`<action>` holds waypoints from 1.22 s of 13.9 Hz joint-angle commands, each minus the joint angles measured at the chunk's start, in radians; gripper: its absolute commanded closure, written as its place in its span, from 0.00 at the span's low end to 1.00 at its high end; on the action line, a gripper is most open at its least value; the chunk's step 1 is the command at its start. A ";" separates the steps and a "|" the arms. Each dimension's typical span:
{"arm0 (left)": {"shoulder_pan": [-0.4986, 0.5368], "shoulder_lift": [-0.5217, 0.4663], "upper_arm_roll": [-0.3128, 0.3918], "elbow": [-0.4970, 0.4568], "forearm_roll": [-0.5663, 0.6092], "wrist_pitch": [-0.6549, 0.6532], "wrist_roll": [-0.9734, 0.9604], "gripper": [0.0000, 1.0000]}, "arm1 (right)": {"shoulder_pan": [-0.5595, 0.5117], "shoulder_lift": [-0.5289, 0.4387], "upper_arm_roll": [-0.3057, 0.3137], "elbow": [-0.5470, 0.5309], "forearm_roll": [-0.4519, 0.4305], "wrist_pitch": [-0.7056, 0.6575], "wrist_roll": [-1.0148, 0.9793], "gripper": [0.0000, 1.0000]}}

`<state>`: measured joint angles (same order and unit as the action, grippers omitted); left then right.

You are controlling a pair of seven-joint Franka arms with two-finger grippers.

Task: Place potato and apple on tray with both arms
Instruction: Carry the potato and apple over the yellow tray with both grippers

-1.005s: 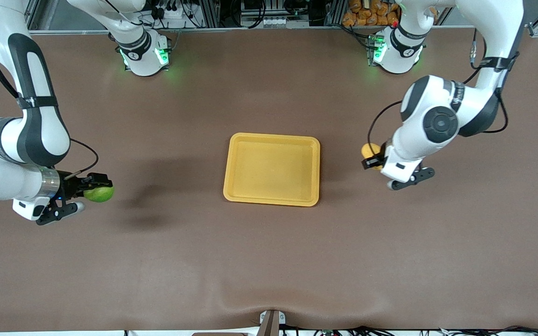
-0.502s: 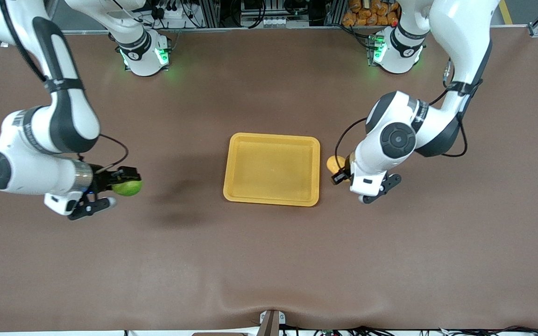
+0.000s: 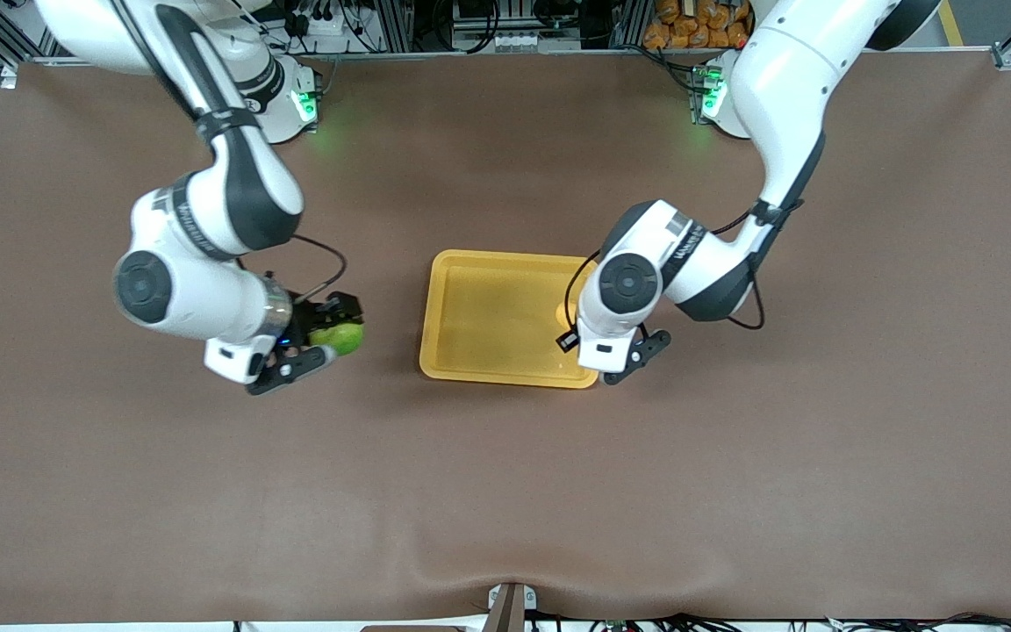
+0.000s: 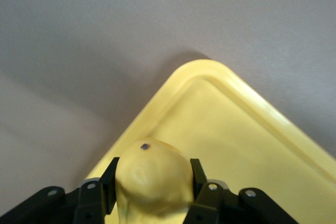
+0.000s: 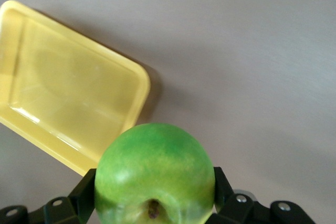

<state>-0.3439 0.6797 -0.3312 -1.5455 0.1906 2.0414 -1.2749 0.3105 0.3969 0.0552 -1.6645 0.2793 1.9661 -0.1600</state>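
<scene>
Clamped on the oblong yellow-tan potato (image 4: 152,179) over the flat yellow-orange plastic tray's (image 3: 470,369) edge, the left gripper (image 4: 153,188) should be carried inward before release, while the right gripper (image 5: 155,195), gripping the round green apple (image 5: 155,174) above the brown table (image 3: 505,491), is brought over the tray's free half.

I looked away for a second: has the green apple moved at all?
Yes. The apple, gripped in the right end effector, has travelled from the right arm's end of the table toward the tray, and now hangs beside it, not yet over it.

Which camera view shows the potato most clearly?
The left wrist view: the potato fills the foreground, gripped in the left pincer over the tray. In the front view the arm hides it; the right wrist view lacks it.
</scene>
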 commanded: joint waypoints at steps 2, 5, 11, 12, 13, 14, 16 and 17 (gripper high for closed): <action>-0.047 0.027 0.008 0.031 0.061 -0.056 0.072 0.89 | 0.094 0.005 -0.011 -0.034 0.021 0.109 -0.009 0.38; -0.079 0.043 0.009 0.036 0.066 -0.056 0.113 0.86 | 0.137 0.005 -0.011 -0.061 0.021 0.114 -0.009 0.38; -0.101 0.066 0.011 0.036 0.116 -0.056 0.180 0.58 | 0.067 0.017 -0.012 -0.078 0.023 0.114 -0.209 0.38; -0.102 0.070 0.011 0.036 0.116 -0.056 0.180 0.55 | 0.073 0.019 -0.012 -0.080 0.023 0.115 -0.210 0.38; -0.102 0.081 0.011 0.039 0.122 -0.055 0.181 0.55 | 0.084 0.017 -0.012 -0.090 0.021 0.135 -0.213 0.38; -0.104 0.089 0.012 0.039 0.136 -0.049 0.181 0.49 | 0.091 0.017 -0.012 -0.109 0.021 0.166 -0.217 0.38; -0.104 0.098 0.011 0.039 0.171 -0.047 0.181 0.35 | 0.096 0.020 -0.012 -0.120 0.021 0.192 -0.312 0.38; -0.104 0.099 0.011 0.039 0.174 -0.047 0.181 0.31 | 0.093 0.028 -0.012 -0.120 0.021 0.200 -0.375 0.38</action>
<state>-0.4330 0.7599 -0.3293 -1.5422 0.3367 2.0100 -1.1039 0.4057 0.4263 0.0427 -1.7712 0.2796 2.1447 -0.4336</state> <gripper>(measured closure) 0.396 0.106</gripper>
